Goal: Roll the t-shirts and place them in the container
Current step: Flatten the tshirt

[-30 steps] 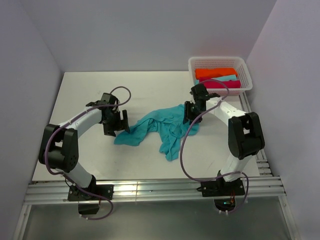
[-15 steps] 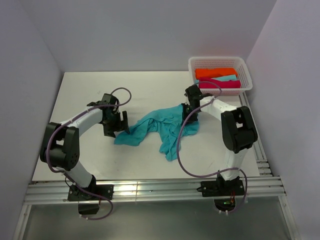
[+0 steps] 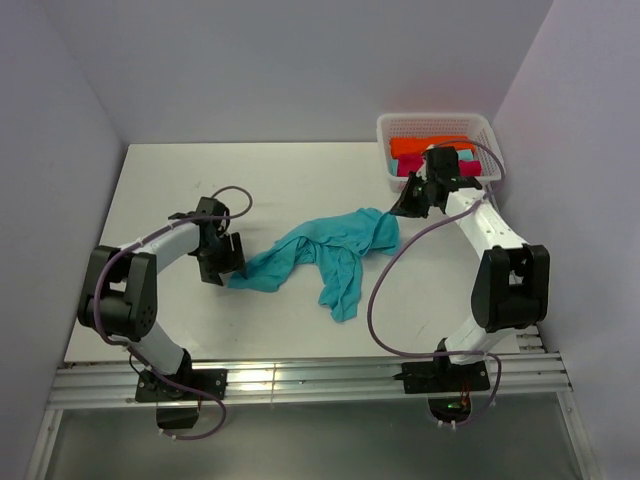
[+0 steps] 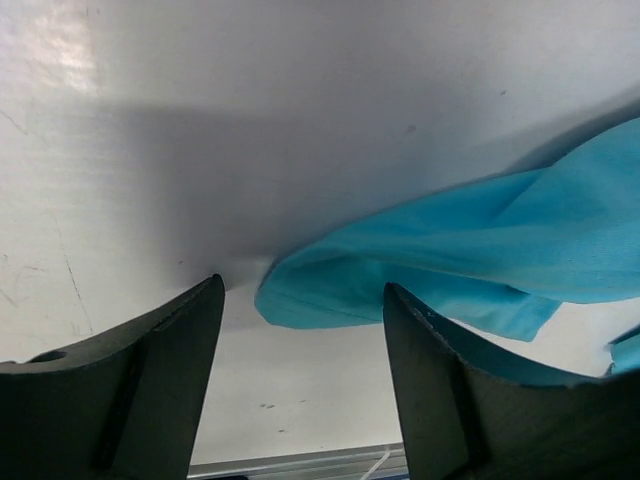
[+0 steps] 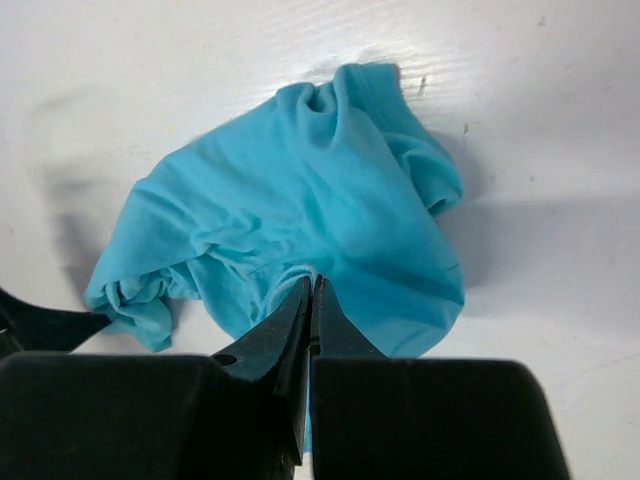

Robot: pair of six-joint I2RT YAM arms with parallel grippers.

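The turquoise t-shirt (image 3: 335, 250) lies crumpled mid-desk (image 3: 200, 170), drawn out in a wrinkled band from left to right, with one loose flap trailing toward me. My right jaws are clamped together on its bunched right end. My left jaws stand apart, straddling its left tip. An orange tee (image 3: 430, 145) and a magenta tee (image 3: 472, 168) sit in the white basket (image 3: 440, 122) at the far right corner.

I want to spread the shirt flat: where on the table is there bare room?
The far side of the table is bare, from the left arm across to the basket. So is the strip between the turquoise t-shirt and the near edge. Crowded beside the basket, where the right gripper works.
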